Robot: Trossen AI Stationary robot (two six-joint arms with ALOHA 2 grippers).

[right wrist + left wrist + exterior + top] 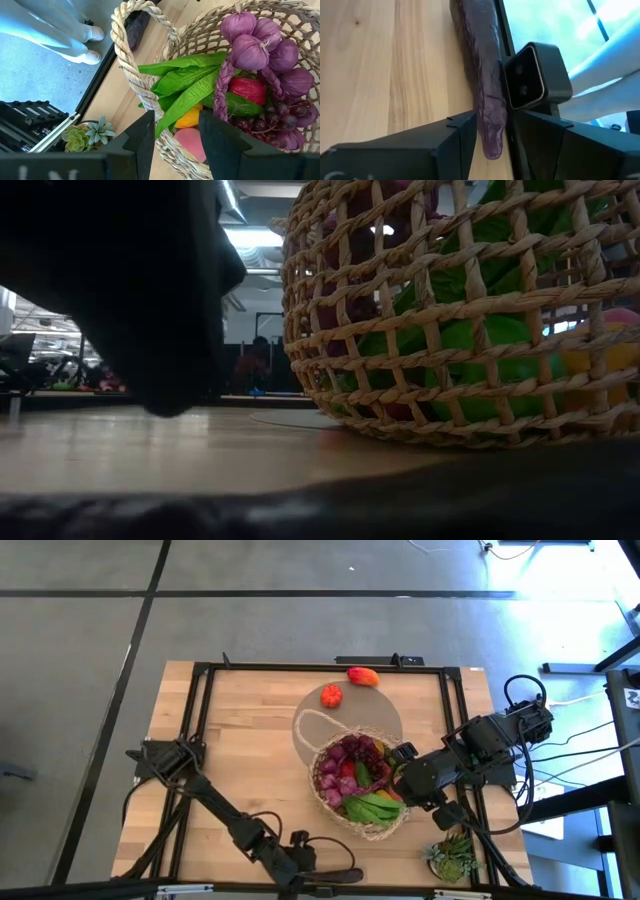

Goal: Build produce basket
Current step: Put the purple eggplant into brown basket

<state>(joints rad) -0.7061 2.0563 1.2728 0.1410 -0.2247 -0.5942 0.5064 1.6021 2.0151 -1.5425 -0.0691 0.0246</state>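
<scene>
The basket (365, 788) sits on the bench (240, 740) toward its right edge and nearer the front than the back, its thin loop handle (318, 726) lying out over the round grey mat toward the bench's middle. It is heaped with produce: purple onions (252, 42) and dark grapes (272, 122), a red piece (247, 90), green leafy stalks (187, 82), something yellow (190, 120) and a pink piece (187, 145). Two more pieces lie outside it near the back edge, a red-orange pepper (362, 676) touching the black frame rail and a small red tomato (331, 695) just in front of it. The right gripper (175, 132) hovers over the basket's right rim with its fingers parted and empty. The left gripper (492, 142) lies low at the bench's front edge, near the middle, its fingers parted over the tip of a long purple eggplant (482, 75) that stretches along the wood beside the frame rail. A spiky potted plant (452, 856) stands at the front right corner. In the low view the basket's weave fills the right side, green showing through it.
</scene>
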